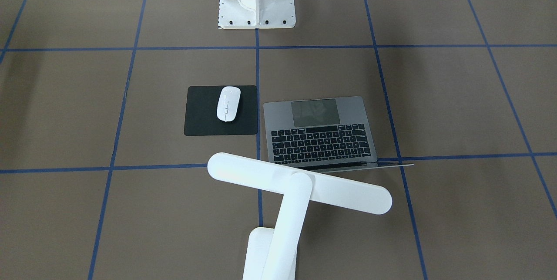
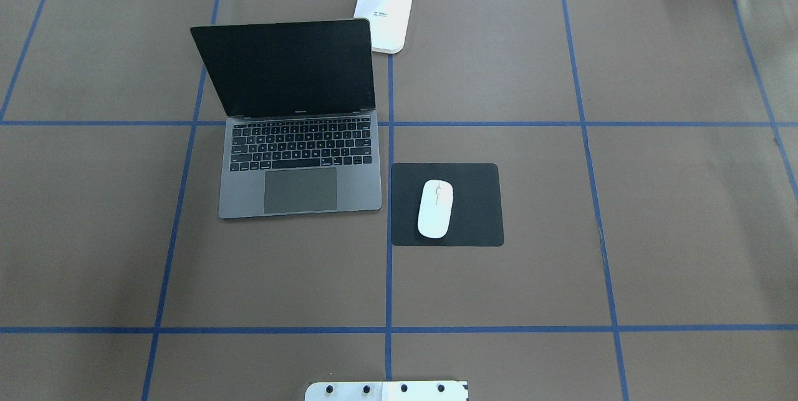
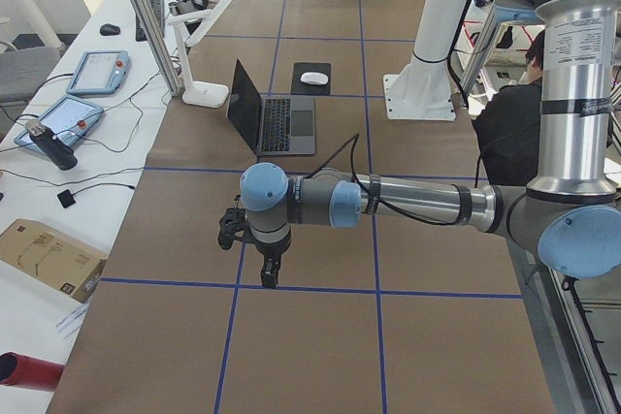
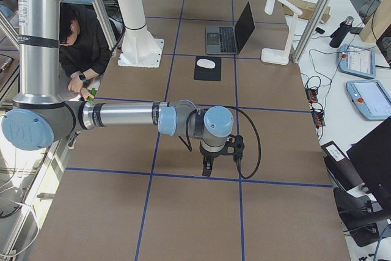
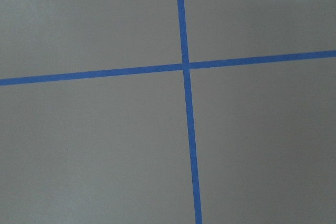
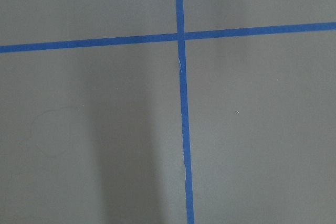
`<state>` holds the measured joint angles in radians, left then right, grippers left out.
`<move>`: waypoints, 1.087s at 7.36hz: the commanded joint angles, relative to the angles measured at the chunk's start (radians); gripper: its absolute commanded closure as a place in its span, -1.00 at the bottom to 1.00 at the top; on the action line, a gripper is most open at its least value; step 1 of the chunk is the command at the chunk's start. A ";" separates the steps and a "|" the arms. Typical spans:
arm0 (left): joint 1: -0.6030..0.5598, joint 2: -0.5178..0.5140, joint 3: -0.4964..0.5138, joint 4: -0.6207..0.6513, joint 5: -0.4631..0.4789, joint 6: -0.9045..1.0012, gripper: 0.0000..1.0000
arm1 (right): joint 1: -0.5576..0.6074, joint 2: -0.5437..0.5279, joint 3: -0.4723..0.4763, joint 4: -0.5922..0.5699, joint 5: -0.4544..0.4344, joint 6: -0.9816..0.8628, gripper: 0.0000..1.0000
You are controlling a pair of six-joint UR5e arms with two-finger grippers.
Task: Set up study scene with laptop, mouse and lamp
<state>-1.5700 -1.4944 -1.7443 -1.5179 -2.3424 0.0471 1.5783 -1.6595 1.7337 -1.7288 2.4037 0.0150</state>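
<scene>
You're likely done: laptop (image 2: pixel 299 192) open, mouse (image 2: pixel 435 209) on mouse pad (image 2: pixel 479 217), lamp (image 2: pixel 386 20) behind; left tool (image 3: pixel 269 280) and right tool (image 4: pixel 208 172) grip state, cannot tell.

Study setup on a gridded table (image 2: pixel 623 232): five single items and two robot arms.
One open laptop (image 2: pixel 300 190). One white mouse (image 2: pixel 435 209) beside the laptop, lying on one black pad (image 2: pixel 477 207). One white lamp (image 1: pixel 300 184) just behind the laptop's screen. One white bolted pedestal (image 1: pixel 256 5) on the laptop's keyboard side. One left arm (image 3: pixel 408 203) and one right arm (image 4: pixel 122 116), both well apart from the laptop. One seated person (image 4: pixel 85 47).
</scene>
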 commanded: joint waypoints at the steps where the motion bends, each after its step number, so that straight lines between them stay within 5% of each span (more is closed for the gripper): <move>1: -0.001 0.003 -0.001 -0.001 0.001 0.000 -0.99 | 0.002 -0.008 0.001 0.000 0.000 -0.001 -1.00; 8: 0.001 0.002 0.009 -0.004 0.003 0.000 -0.99 | 0.003 -0.020 0.004 0.051 -0.002 0.000 -1.00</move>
<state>-1.5693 -1.4925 -1.7377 -1.5211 -2.3393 0.0475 1.5813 -1.6793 1.7377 -1.6795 2.4022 0.0142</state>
